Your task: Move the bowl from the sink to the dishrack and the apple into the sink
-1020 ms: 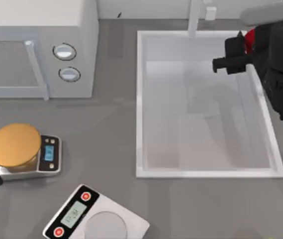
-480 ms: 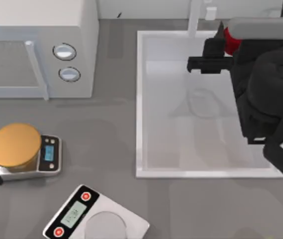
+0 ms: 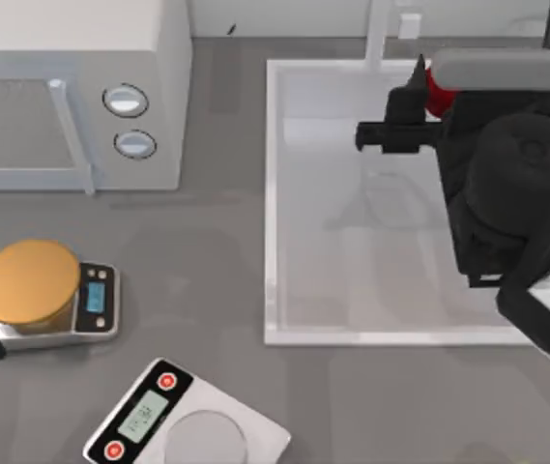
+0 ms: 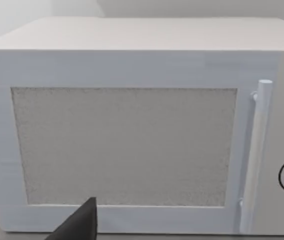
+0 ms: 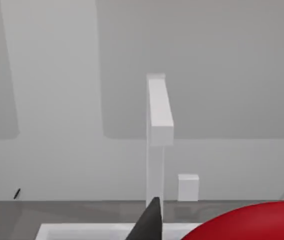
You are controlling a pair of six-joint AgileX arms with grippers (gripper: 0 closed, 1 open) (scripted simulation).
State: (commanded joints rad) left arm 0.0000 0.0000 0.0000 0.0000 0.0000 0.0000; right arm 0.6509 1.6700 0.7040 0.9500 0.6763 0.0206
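Grey counter: sink [image 3: 273, 193] bare; R gripper [image 3: 427, 97] above, jaws clamping apple [image 3: 438, 89].

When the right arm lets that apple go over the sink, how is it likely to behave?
The apple looks round and glossy, so it will probably roll across the sink's flat floor. It seems rigid and small in the right pincer, so likely light, though its gloss hints at slipping.

Grey table [image 3: 217, 251]; microwave [image 3: 72, 87] back left; sink [image 3: 273, 193] set in at right; two scales front left, gold-plate scale [image 3: 47, 290], white scale [image 3: 188, 420].
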